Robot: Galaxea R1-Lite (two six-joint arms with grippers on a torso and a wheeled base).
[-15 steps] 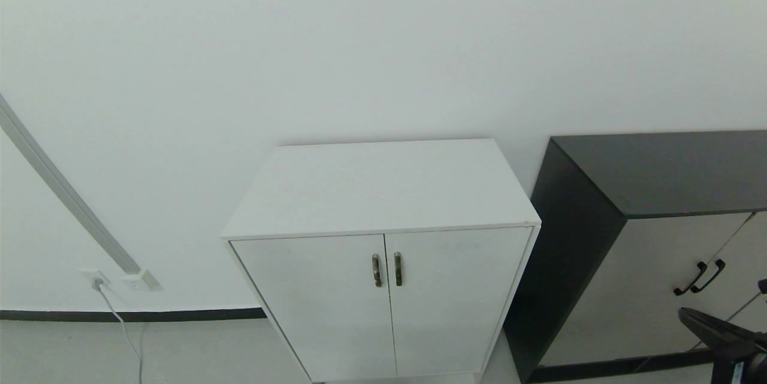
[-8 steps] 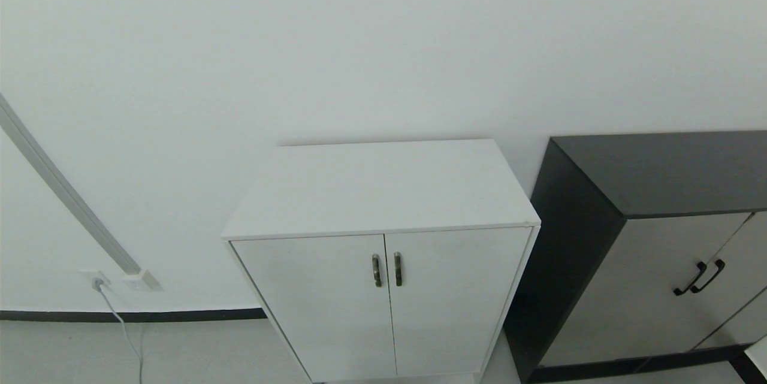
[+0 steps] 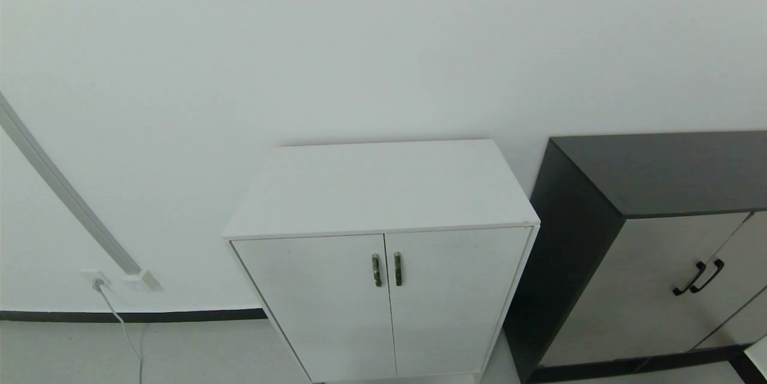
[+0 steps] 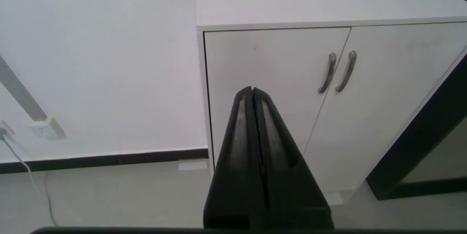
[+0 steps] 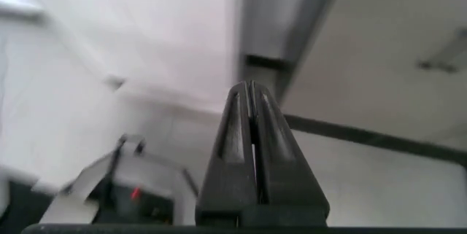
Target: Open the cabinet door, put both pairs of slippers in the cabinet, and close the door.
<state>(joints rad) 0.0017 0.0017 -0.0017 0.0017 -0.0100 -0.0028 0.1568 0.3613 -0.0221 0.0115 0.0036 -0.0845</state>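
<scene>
The white cabinet (image 3: 383, 192) stands against the wall with both doors closed. Its two metal handles (image 3: 376, 270) sit side by side at the middle seam. In the left wrist view my left gripper (image 4: 252, 92) is shut with nothing in it, held in front of the cabinet (image 4: 321, 1), below and to the left-door side of the handles (image 4: 330, 72). My right gripper (image 5: 252, 87) is shut and empty, pointing down at a slant toward the floor away from the cabinet.
A black cabinet (image 3: 659, 174) with grey doors and black handles stands close on the right of the white one. A wall socket (image 3: 96, 281) with a cable hanging to the floor and a slanted cable duct (image 3: 60, 192) lie to the left.
A dark part of my right arm at the lower right edge of the head view one second ago has left that view. The cabinet doors have not moved.
</scene>
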